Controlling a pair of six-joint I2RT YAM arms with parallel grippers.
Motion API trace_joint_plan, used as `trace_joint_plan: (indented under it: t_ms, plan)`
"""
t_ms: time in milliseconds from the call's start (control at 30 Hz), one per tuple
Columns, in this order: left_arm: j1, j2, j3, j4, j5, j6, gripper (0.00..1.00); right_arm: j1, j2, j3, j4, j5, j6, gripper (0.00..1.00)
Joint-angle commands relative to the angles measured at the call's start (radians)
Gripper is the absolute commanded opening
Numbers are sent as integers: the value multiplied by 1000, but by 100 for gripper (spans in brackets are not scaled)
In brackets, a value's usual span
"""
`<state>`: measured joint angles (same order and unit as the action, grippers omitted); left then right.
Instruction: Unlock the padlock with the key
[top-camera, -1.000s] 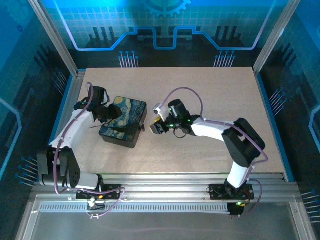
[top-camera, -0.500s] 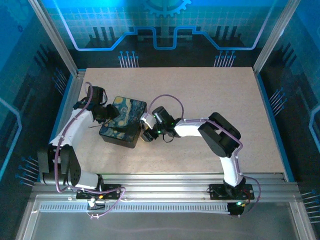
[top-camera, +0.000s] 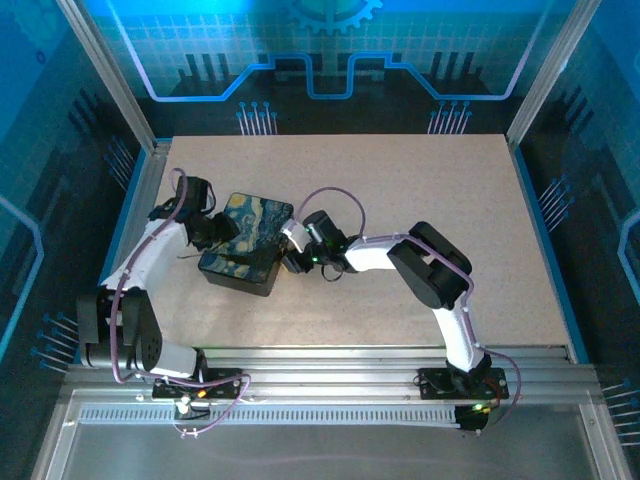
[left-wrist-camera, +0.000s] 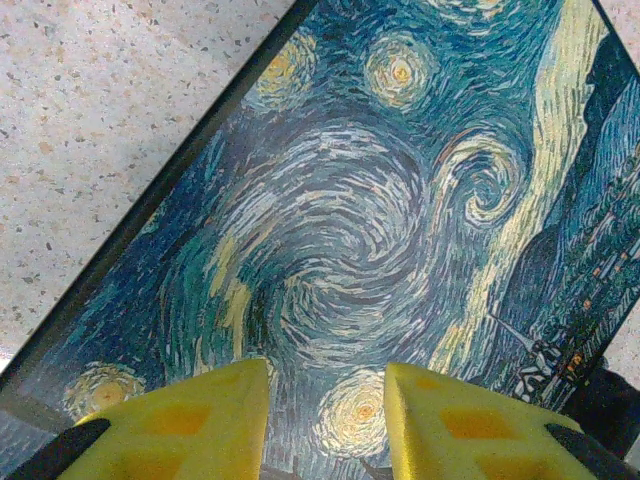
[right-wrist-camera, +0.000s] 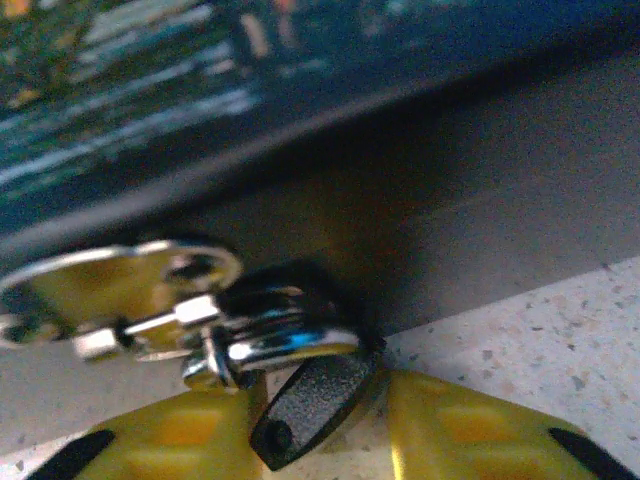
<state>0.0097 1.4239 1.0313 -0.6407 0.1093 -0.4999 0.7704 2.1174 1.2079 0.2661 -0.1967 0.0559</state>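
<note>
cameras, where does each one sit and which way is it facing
top external: above and behind the arms, looking down on the table; both arms whole, left gripper and right gripper at the painted box.
left wrist: on the left arm, looking down at the box lid; its yellow fingers.
right wrist: low, facing the box side; its fingers flank the padlock.
shared: all three see the box.

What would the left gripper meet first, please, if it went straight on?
Probably the blue-and-yellow swirly painted lid of the black box, right ahead of the left gripper; depth is unclear.
</note>
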Motion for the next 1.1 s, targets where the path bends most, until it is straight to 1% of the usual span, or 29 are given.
trace_joint_plan:
  t_ms: [0,200,267,467,533,667,767,867,933,1067]
  plan:
    - [7,4,1,0,5,-14,36,-36,-11,-55,97,-42,31,32]
    - [7,7,10,7,14,-21,36,-54,-44,-117,156,-109,21,25]
    - [7,9,10,8,18,-23,36,-60,-46,-130,185,-121,42,24]
    - [6,5,3,0,15,-23,35,-80,-40,-130,222,-146,91,22]
    - [7,1,6,-3,15,-20,35,-81,-39,-126,221,-162,79,25]
    - [6,-1,10,-7,18,-21,35,-76,-40,-119,211,-173,52,37]
    - [5,3,10,-5,24,-22,35,-70,-32,-93,191,-169,41,41]
    - [-1,6,12,-5,29,-19,35,-65,-12,-49,149,-153,30,41]
    - [-9,9,12,-11,27,-16,35,-65,7,-23,137,-155,32,38]
    - [-13,10,1,-13,22,-14,35,-65,23,-2,130,-175,38,26]
